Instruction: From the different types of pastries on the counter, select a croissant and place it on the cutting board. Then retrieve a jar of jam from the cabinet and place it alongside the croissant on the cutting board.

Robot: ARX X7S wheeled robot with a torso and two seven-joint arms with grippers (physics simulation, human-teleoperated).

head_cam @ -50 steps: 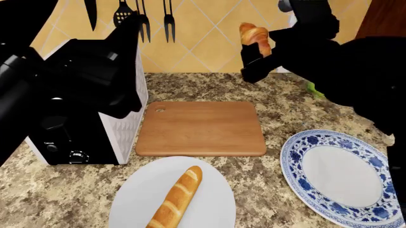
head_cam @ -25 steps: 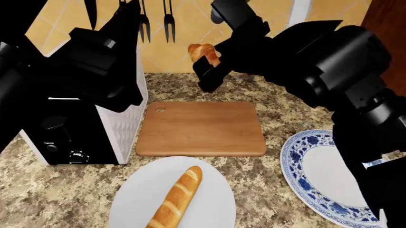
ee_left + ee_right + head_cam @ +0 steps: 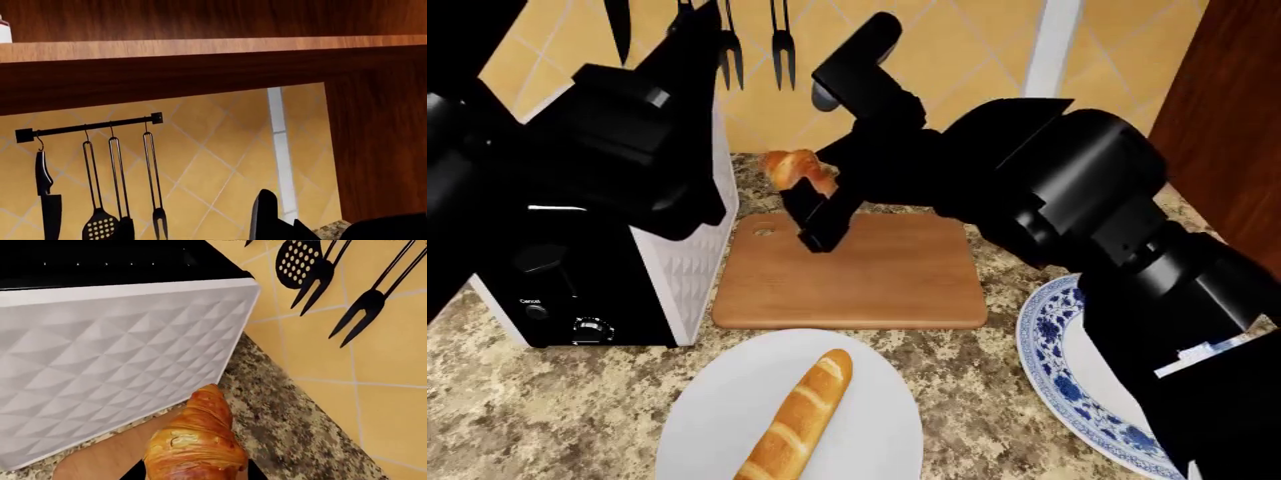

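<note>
My right gripper (image 3: 810, 195) is shut on the golden-brown croissant (image 3: 797, 170) and holds it in the air above the far left corner of the wooden cutting board (image 3: 868, 275). In the right wrist view the croissant (image 3: 197, 442) fills the space between the jaws, with a corner of the board (image 3: 100, 460) below it. The baguette (image 3: 798, 415) lies on a round white plate (image 3: 714, 430) at the front. My left gripper (image 3: 647, 130) is raised at the left, over the toaster; its wrist view faces the wall and cabinet. The jam jar is not in view.
A white-sided black toaster (image 3: 681, 280) stands just left of the board and also shows in the right wrist view (image 3: 113, 355). A blue-patterned plate (image 3: 1054, 350) lies at the right. Utensils (image 3: 727, 40) hang on the tiled wall. A wooden cabinet (image 3: 200, 55) hangs overhead.
My right arm has carried the croissant leftward and downward, from high at the back right to just above the board's far left corner. The left arm has barely moved.
</note>
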